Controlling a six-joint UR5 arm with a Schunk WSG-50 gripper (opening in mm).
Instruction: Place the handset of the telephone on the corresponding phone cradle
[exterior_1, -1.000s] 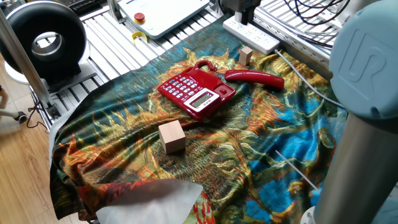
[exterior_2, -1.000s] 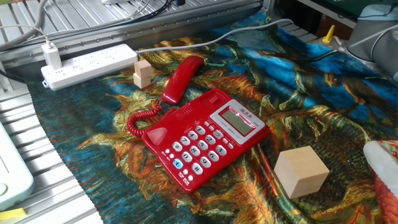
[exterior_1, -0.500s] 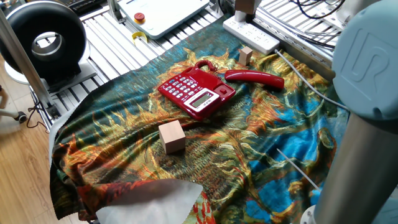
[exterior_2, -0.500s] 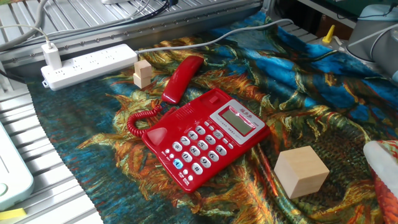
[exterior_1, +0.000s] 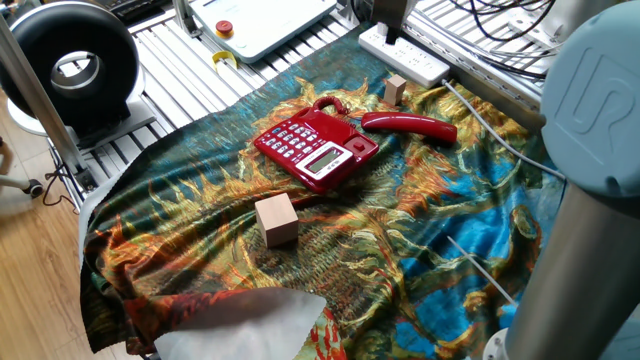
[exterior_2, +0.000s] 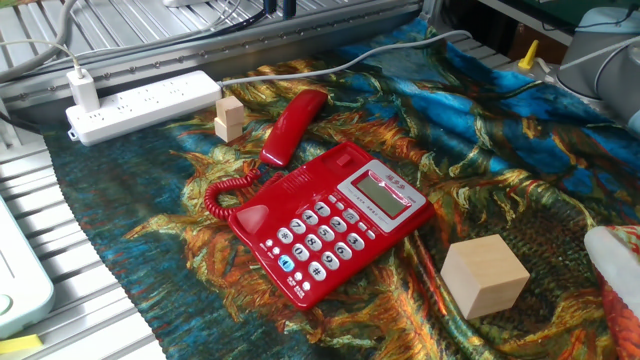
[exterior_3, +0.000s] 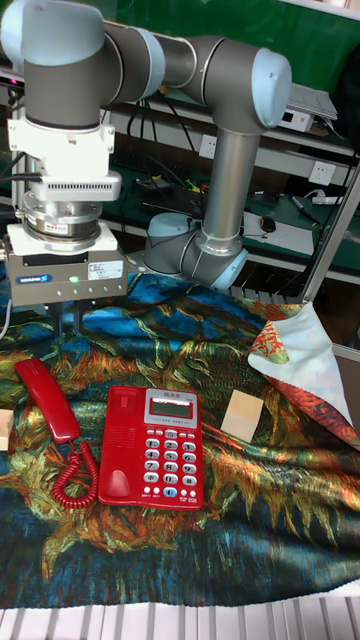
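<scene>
The fingers (exterior_3: 68, 318) hang above the handset (exterior_3: 46, 399), touching nothing; their spread is unclear.

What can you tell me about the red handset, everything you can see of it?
The handset is glossy red plastic, long and gently curved with rounded ends. It lies off the cradle, flat on the patterned cloth just beyond the telephone, angled away from it. A coiled red cord loops beside the base near its lower end. Nothing holds it; small wooden blocks sit close by.
</scene>
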